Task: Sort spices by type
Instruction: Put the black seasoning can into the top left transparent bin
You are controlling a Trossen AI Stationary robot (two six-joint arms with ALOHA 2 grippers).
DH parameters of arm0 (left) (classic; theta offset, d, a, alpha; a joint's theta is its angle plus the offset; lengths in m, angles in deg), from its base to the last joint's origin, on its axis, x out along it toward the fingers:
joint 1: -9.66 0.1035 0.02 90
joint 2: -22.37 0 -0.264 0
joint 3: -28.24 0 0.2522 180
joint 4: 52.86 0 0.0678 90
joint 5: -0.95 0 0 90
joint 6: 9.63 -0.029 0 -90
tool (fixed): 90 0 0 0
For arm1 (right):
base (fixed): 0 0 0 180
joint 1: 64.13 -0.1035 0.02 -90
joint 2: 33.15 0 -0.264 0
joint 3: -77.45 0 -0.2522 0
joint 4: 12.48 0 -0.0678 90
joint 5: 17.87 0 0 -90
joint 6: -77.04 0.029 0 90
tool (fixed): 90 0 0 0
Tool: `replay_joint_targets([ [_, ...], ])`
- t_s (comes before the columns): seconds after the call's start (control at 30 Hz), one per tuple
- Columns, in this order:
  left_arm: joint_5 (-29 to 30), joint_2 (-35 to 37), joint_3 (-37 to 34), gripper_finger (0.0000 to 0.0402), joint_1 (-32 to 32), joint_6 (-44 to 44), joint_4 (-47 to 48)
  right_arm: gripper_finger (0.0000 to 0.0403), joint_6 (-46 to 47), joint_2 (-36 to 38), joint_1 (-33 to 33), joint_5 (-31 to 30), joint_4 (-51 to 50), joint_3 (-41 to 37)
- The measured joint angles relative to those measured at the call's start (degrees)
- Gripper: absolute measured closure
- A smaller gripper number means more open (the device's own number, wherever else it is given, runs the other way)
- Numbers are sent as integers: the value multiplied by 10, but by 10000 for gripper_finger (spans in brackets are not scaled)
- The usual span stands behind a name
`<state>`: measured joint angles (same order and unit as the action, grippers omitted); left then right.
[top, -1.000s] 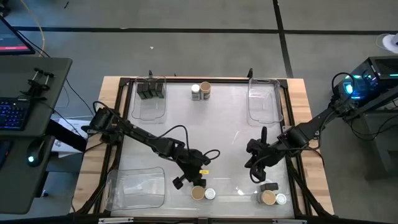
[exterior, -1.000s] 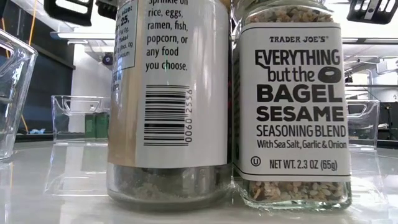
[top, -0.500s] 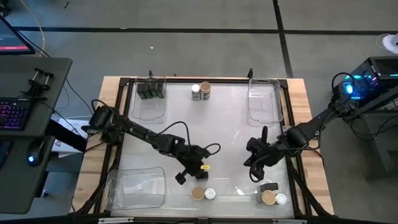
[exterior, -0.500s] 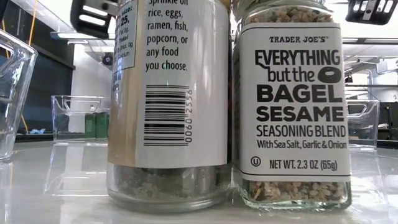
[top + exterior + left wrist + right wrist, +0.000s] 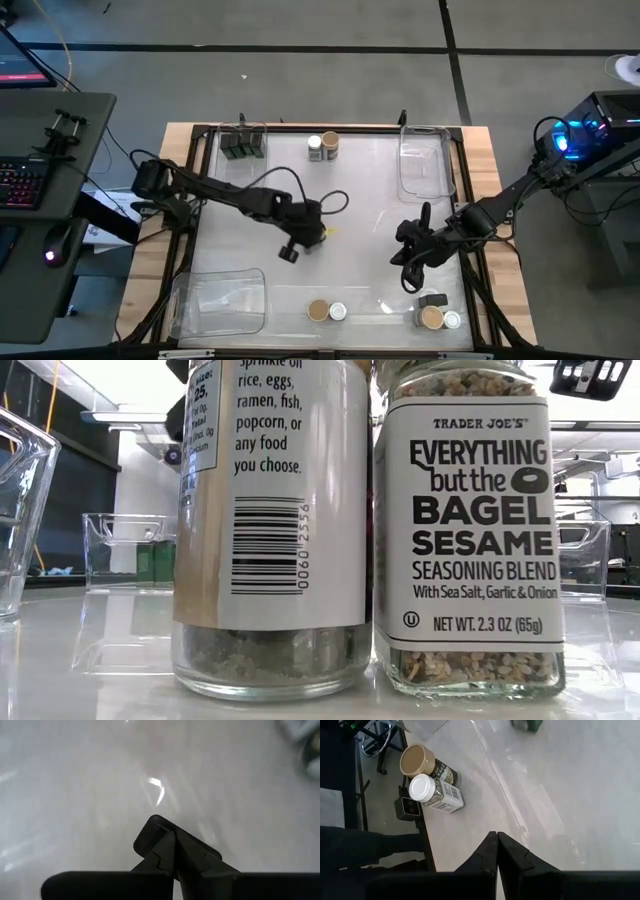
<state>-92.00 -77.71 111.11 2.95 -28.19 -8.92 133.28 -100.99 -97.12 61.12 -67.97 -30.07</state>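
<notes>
Three clear bins are seen on the table [image 5: 480, 150]: one at the far left [image 5: 240, 165] holding black boxy spices [image 5: 241, 146], one at the far right [image 5: 422, 165], and one at the near left [image 5: 220, 300]. Next in size come the arms. The left gripper [image 5: 292, 248] has been drawn back from the near edge toward the table's middle within the last second, and its fingers are shown holding a black boxy spice in the left wrist view. The right gripper [image 5: 410, 268], closed and empty, has been kept hovering right of centre. Smallest are the jars: a tan-topped jar [image 5: 318, 310] and a white-topped jar [image 5: 338, 312] are left standing together at the near edge, a second such pair [image 5: 438, 319] with a black container beside it sits near right, and a third pair [image 5: 322, 147] stands at the far edge. Since the left gripper was withdrawn with a black boxy spice, it is judged that this one is still being sorted, and most sorting remains.
</notes>
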Motion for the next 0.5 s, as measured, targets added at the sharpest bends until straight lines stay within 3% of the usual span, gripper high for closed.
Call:
replay_joint_targets([
  [0.3, 30, 50, -1, 401, 34, -1, 190, 403, -12, 0, 0, -28, 0, 0],
  [0.5, 41, 68, -2, 401, 37, 12, 261, 403, -13, 0, 0, -28, 0, 0],
])
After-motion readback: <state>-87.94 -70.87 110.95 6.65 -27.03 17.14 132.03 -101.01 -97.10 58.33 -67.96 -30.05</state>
